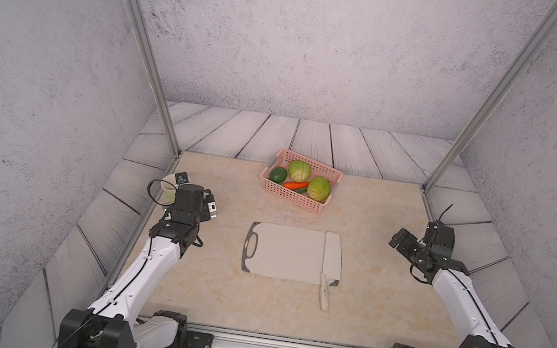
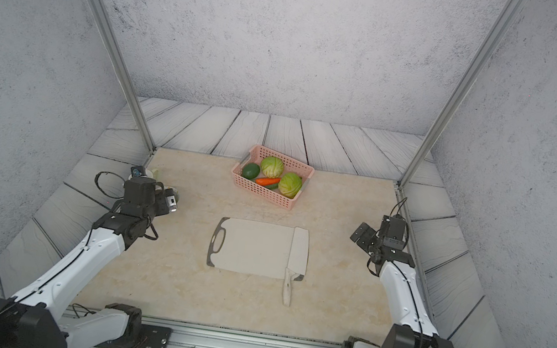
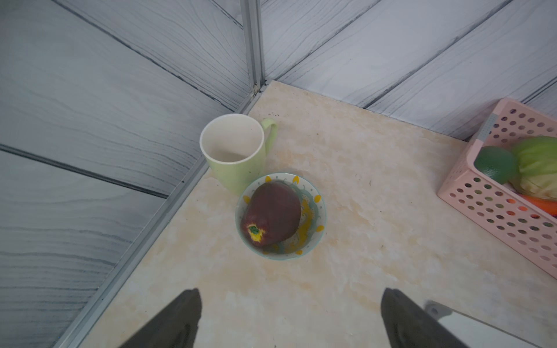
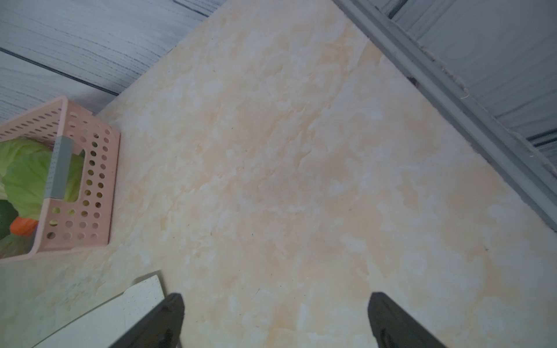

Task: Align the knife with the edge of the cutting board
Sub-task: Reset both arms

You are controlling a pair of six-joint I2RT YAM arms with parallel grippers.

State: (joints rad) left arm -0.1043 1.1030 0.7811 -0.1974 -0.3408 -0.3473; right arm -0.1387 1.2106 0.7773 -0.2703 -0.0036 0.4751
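Along the cutting board's [image 1: 287, 253] end opposite its cutout, we find the knife [image 1: 331, 261] lying parallel, its handle overhanging onto the tabletop [image 1: 380, 310]. Left fingers [image 3: 180, 325] and right fingers [image 4: 165, 322] stand spread and empty, well apart from it. We judge alignment complete, with only verification remaining. Basket [image 1: 288, 196], mug [image 3: 238, 171] and bowl [image 3: 313, 232] obstruct nothing.

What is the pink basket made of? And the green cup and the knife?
Pink basket: likely plastic, matte, with evenly moulded holes.
Green cup: probably glazed ceramic, smooth with a soft sheen.
Knife: pale matte blade without metal shine, cream handle; maybe plastic, hard to tell.
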